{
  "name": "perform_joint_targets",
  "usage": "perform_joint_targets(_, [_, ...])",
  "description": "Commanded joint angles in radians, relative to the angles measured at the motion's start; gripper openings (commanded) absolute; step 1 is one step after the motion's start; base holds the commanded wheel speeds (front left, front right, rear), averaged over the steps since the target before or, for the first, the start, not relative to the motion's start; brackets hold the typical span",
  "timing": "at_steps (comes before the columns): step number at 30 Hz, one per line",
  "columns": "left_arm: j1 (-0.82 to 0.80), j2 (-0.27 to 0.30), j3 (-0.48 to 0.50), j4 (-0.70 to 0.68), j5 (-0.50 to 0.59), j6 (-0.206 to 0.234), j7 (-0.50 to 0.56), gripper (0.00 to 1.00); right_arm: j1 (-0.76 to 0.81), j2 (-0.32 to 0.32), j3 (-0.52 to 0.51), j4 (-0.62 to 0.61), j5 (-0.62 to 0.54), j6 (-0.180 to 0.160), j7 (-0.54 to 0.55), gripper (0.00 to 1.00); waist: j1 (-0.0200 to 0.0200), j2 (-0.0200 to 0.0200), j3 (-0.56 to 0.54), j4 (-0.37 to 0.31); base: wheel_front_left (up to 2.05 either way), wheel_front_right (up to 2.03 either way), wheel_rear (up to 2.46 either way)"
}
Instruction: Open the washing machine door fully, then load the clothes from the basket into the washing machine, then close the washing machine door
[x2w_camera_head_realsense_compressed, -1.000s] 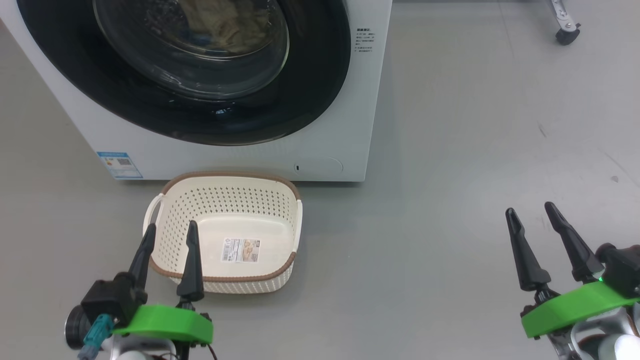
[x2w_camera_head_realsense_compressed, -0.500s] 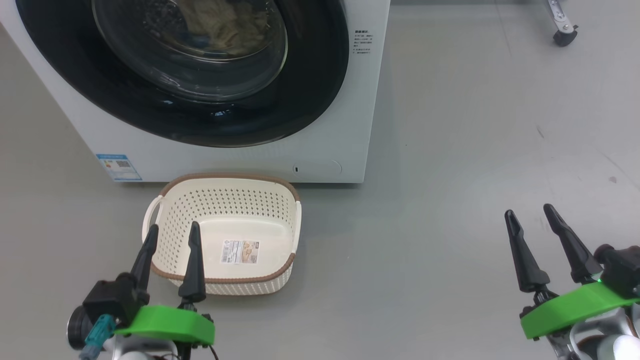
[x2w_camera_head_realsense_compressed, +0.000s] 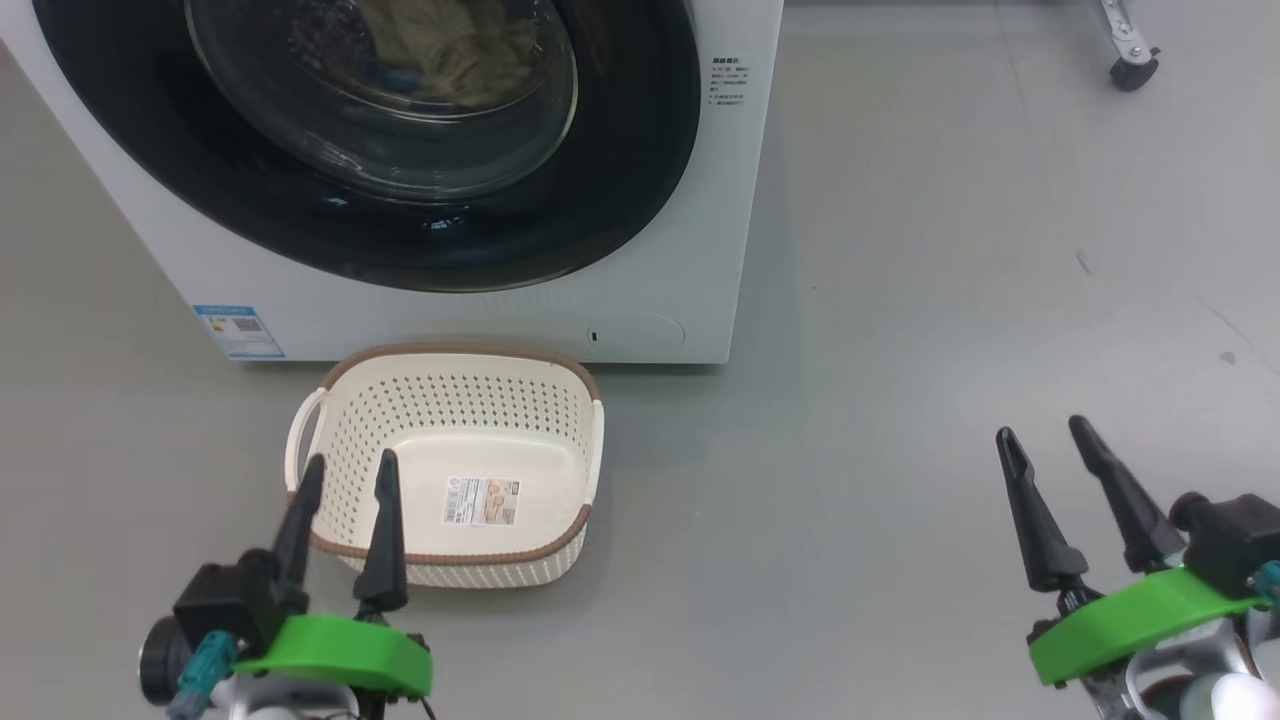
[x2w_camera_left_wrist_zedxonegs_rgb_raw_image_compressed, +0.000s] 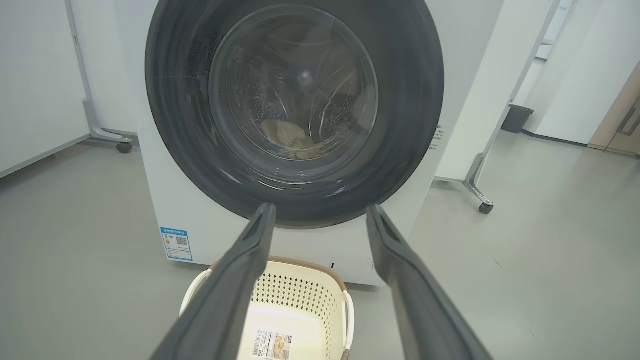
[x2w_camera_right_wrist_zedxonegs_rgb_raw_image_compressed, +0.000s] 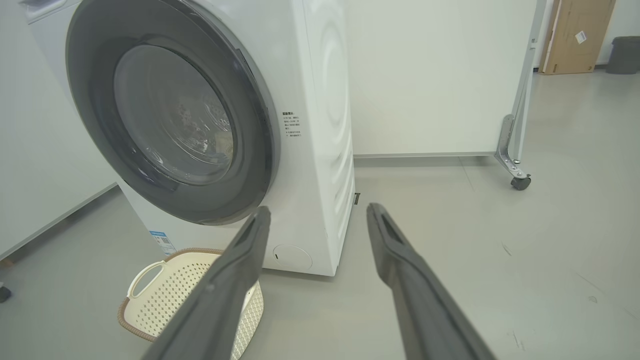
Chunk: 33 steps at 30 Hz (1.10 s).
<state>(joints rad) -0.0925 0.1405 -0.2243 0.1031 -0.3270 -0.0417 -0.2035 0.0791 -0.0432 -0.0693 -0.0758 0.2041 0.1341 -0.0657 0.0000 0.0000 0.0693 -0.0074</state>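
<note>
The washing machine (x2w_camera_head_realsense_compressed: 735, 200) stands at the top of the head view. Its door (x2w_camera_head_realsense_compressed: 640, 150) lies flush against the front, and clothes (x2w_camera_head_realsense_compressed: 440, 50) show as a pale heap behind the glass. On the floor before it sits the basket (x2w_camera_head_realsense_compressed: 450, 400), with just a label on its base. My left gripper (x2w_camera_head_realsense_compressed: 350, 460) is open at the basket's near left rim. Off to the right my right gripper (x2w_camera_head_realsense_compressed: 1042, 430) is open over bare floor. The left wrist view looks past my open left gripper (x2w_camera_left_wrist_zedxonegs_rgb_raw_image_compressed: 320, 207) at the door (x2w_camera_left_wrist_zedxonegs_rgb_raw_image_compressed: 165, 100), the clothes (x2w_camera_left_wrist_zedxonegs_rgb_raw_image_compressed: 287, 135) and the basket (x2w_camera_left_wrist_zedxonegs_rgb_raw_image_compressed: 300, 295).
Grey floor spreads to the right of the machine. A castor (x2w_camera_head_realsense_compressed: 1135, 70) of a white wheeled partition stands at the far right. In the right wrist view I see that partition's leg (x2w_camera_right_wrist_zedxonegs_rgb_raw_image_compressed: 515, 165), the basket (x2w_camera_right_wrist_zedxonegs_rgb_raw_image_compressed: 170, 290) and a leaning cardboard sheet (x2w_camera_right_wrist_zedxonegs_rgb_raw_image_compressed: 575, 35).
The right gripper has drawn back a little toward the bottom of the head view and slightly left. The door, the basket and the clothes have stayed put.
</note>
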Motion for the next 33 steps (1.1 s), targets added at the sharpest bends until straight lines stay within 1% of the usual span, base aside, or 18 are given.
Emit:
perform_joint_targets(1, [0.001,-0.002,0.0,0.003,-0.001,-0.001,0.0,0.0,0.0,0.0,0.001,0.004,0.001,0.0,0.0,0.0,0.0,0.0,0.0,0.0,0.0,0.0,0.0])
perform_joint_targets(6, [0.043,-0.02,-0.015,0.092,0.0,-0.002,0.002,0.0,0.023,0.007,0.014,0.1,0.0,0.0,0.0,0.0,0.0,0.0,0.0,0.0,0.0,0.0,0.0])
perform_joint_targets(33, [0.03,-0.031,0.055,0.103,-0.281,-0.021,0.065,0.0,-0.02,-0.012,0.023,0.146,0.321,-0.001,0.021,0.0,0.0,0.0,-0.014,0.002,0.0,0.0,0.0])
